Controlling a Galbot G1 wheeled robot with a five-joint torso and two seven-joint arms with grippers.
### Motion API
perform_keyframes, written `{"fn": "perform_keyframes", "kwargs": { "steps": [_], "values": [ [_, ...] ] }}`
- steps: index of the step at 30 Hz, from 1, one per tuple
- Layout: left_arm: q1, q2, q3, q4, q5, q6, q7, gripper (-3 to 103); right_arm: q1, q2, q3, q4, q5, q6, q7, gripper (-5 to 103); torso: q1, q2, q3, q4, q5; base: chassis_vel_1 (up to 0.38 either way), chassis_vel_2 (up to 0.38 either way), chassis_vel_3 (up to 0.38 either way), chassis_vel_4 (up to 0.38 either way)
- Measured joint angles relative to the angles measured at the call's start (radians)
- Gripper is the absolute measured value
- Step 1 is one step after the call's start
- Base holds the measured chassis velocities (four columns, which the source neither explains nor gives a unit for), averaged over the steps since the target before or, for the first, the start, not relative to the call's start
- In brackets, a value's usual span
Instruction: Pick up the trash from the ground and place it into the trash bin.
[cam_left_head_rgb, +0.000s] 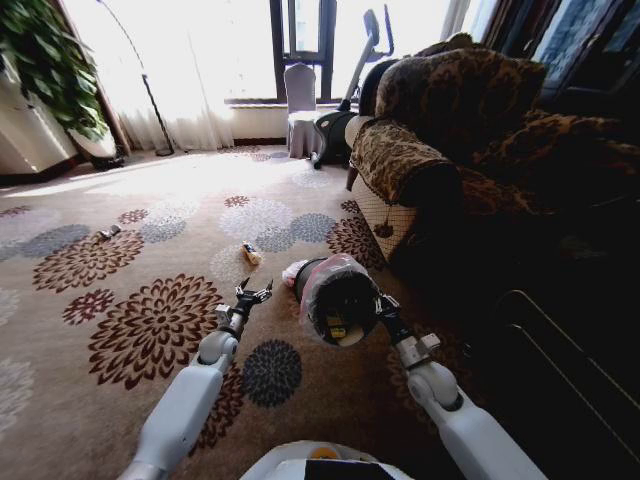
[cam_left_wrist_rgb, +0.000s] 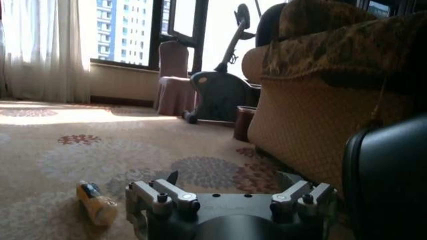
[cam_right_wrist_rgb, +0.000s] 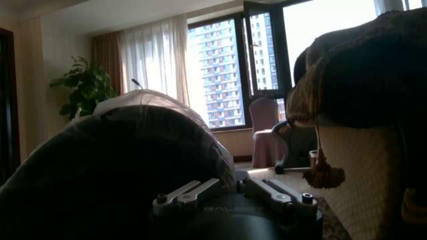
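Right gripper (cam_left_head_rgb: 381, 303) holds tilted trash bin (cam_left_head_rgb: 338, 300) beside sofa (cam_left_head_rgb: 455, 150).

The right gripper's fingers show at the trash bin's rim in the head view. On the carpet (cam_left_head_rgb: 150, 230), a small far item (cam_left_head_rgb: 108, 233) is too tiny to identify. White trash (cam_left_head_rgb: 293, 272) shows partly behind the bin.
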Motion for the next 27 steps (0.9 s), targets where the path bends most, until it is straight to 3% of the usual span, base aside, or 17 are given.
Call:
{"fn": "perform_keyframes", "kwargs": {
  "steps": [9, 18, 27],
  "values": [
    [-0.008, -0.002, -0.001, 0.036, 0.000, 0.000, 0.004, 99, -0.012, -0.007, -0.001, 0.010, -0.013, -0.005, -0.001, 0, 0.000, 0.000, 0.000, 0.0015, 0.0003, 0.001, -0.017, 0.008, 0.028],
    [-0.048, -0.003, 0.004, 0.106, -0.016, 0.010, 0.001, 99, -0.015, -0.003, -0.005, 0.007, -0.023, 0.000, -0.001, 0, 0.000, 0.000, 0.000, 0.0001, 0.0000, 0.012, 0.014, -0.007, -0.007],
    [-0.094, -0.009, 0.030, 0.183, -0.023, 0.022, -0.008, 99, -0.020, 0.002, -0.006, 0.003, -0.030, 0.004, -0.001, 0, 0.000, 0.000, 0.000, 0.0009, 0.0001, -0.093, 0.103, 0.095, -0.095]
  ]
}}
